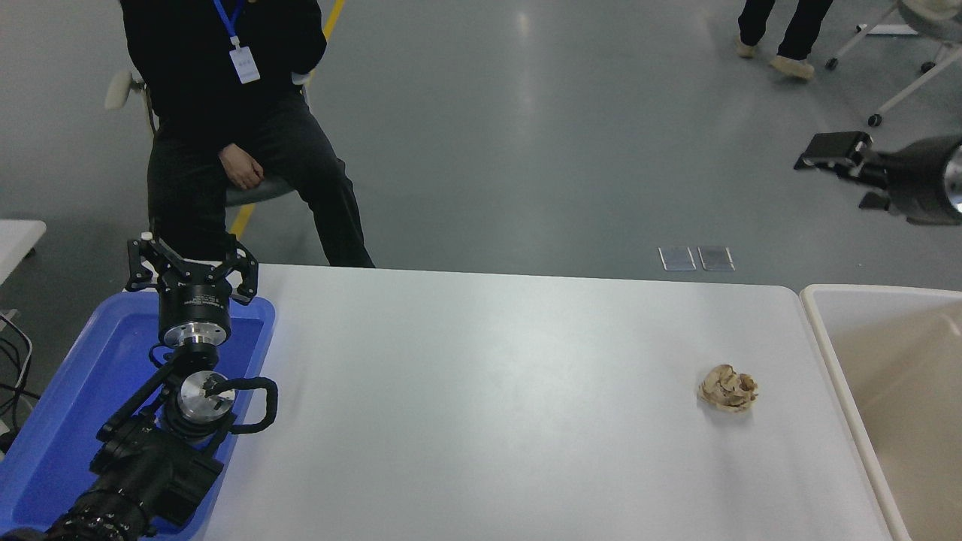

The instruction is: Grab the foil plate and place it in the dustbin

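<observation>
The foil plate does not show anywhere in the head view. The dustbin (827, 330), a large beige bin with a thick pale rim, stands against the table's right end, and what shows of its inside is bare. My right gripper (834, 180) hangs high over the floor beyond the table's far right corner, open and holding nothing. My left gripper (190, 263) is parked at the lower left above the blue tray, open and empty.
A crumpled brown paper ball (727, 387) lies on the white table (481, 391) near the dustbin. A blue tray (68, 421) sits under the left arm. One person (225, 113) sits at the far left side; another's legs (782, 34) are at the top right.
</observation>
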